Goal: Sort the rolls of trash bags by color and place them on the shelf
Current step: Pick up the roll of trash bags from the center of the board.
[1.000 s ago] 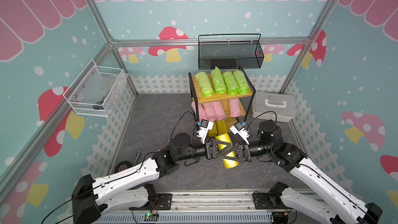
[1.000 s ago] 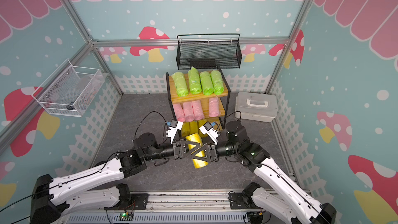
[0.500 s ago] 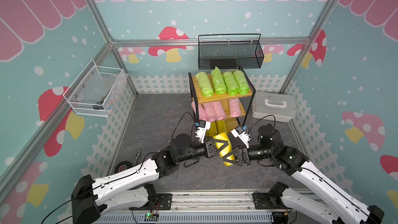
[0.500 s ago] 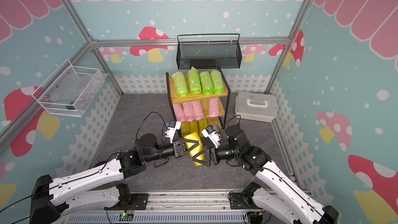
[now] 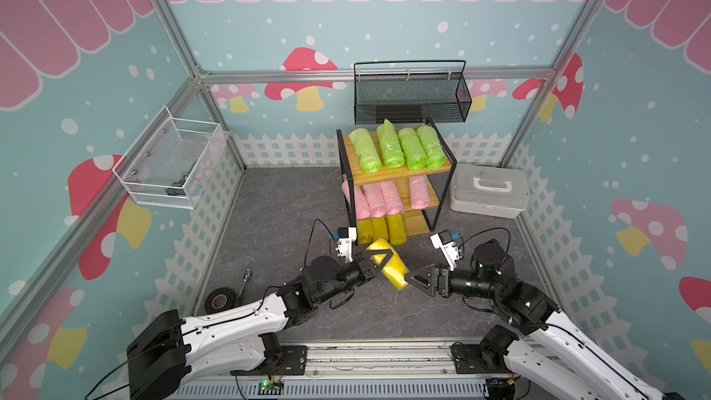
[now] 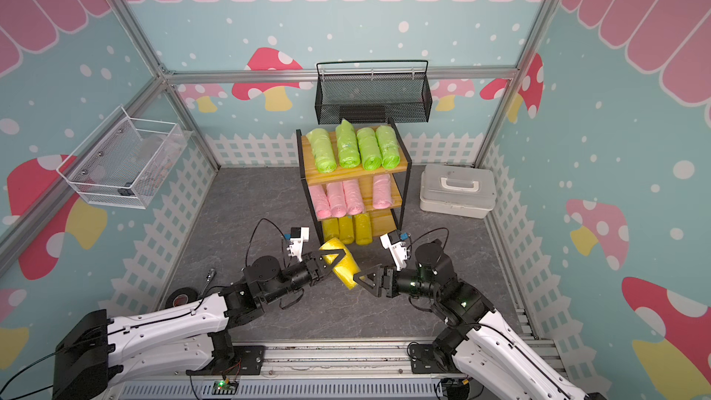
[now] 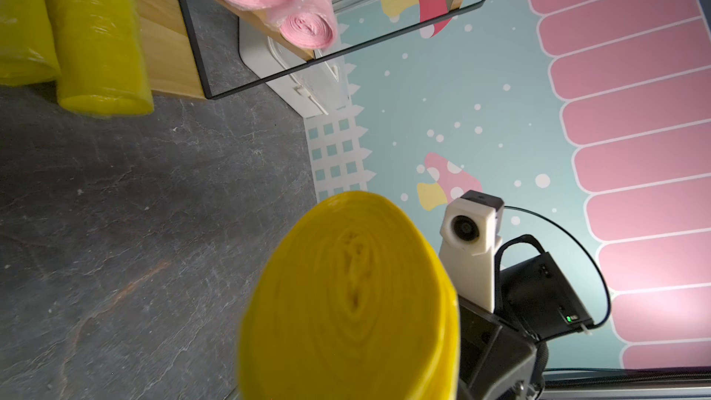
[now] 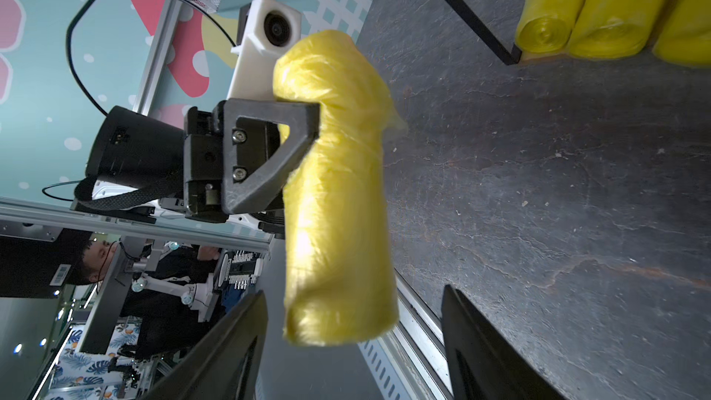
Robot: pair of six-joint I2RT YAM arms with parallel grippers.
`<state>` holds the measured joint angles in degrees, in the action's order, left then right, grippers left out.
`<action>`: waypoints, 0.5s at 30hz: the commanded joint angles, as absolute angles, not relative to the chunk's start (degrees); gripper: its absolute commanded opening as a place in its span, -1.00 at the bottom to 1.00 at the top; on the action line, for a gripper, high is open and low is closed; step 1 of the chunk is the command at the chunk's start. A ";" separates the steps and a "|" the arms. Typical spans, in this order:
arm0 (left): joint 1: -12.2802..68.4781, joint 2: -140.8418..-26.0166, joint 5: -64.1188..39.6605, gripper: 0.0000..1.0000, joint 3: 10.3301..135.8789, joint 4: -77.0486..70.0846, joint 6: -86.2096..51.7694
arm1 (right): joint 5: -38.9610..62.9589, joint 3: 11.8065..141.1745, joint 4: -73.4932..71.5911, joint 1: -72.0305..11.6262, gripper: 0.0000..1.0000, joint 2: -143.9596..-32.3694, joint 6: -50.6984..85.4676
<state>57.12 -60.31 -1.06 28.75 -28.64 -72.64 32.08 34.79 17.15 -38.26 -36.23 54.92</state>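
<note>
Down at lower center of both top views, left claw [image 5: 381, 260] pinches a yellow roll [image 5: 396, 273] just below the shelf [image 5: 404, 175]; right claw [image 5: 413, 280] sits spread wide by its end.

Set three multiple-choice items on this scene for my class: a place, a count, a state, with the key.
1. On the shelf, the green rolls lie on the: A) top tier B) middle tier C) bottom tier.
2. Yellow rolls on the bottom tier: A) two B) three C) four.
3. The fourth yellow roll is: A) on the floor B) in the left gripper C) shelved.
Key: A, they fill the top board; B, three lie side by side; B, its jaws pinch it, the right gripper open.
</note>
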 commanded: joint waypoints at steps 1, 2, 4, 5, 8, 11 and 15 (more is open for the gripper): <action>56.87 -58.44 0.22 -1.00 29.07 -35.31 -74.57 | 30.71 33.74 11.46 -38.55 0.48 -36.51 58.48; 56.81 -58.22 0.22 -1.00 29.01 -35.43 -74.59 | 30.85 33.80 11.10 -38.52 0.48 -37.10 58.71; 56.70 -57.97 0.22 -1.00 29.11 -35.34 -74.48 | 31.03 33.74 9.55 -38.59 0.48 -37.91 59.28; 56.77 -57.84 0.12 -1.00 29.16 -35.25 -74.44 | 31.05 33.66 8.44 -38.63 0.48 -38.12 59.70; 56.63 -57.64 0.24 -1.00 29.14 -35.07 -74.42 | 31.31 33.48 4.92 -38.75 0.48 -39.10 61.22; 56.61 -57.82 0.31 -1.00 29.07 -34.80 -74.35 | 32.79 33.27 1.86 -38.96 0.46 -41.10 62.98; 56.64 -58.01 0.48 -1.00 28.86 -35.11 -74.53 | 32.86 32.96 -0.47 -40.27 0.44 -42.95 63.74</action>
